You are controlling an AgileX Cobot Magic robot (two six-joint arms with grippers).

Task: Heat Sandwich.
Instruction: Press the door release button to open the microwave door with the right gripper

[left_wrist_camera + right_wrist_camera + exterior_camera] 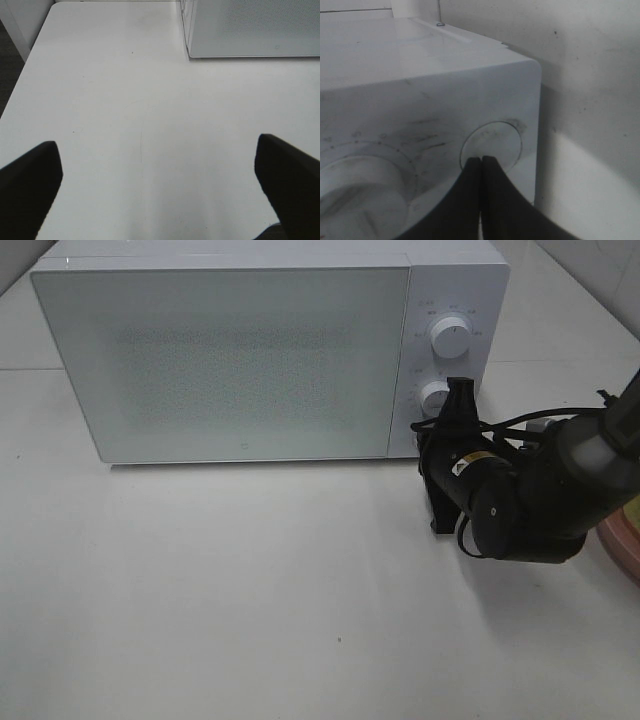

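High view, microwave [240,360]: along the table's [250,620] far edge, frosted door closed.
High view, right gripper [462,388]: nose against the control panel, just beside the lower knob [433,395].
High view, sandwich: barely in sight. Only a pink plate [625,540] rim with something yellowish on it peeks in at the table's right side, and the door hides whatever is inside.
Left wrist view, left gripper [157,150]: fingers spread wide over bare table near its left edge, holding nothing.
Right wrist view, fingertips [470,185]: pressed together, touching the round button [495,140] near its rim.
Step, as I judge it: pushing the door release. Centre on the button, press straight in, stay clear of the knob.
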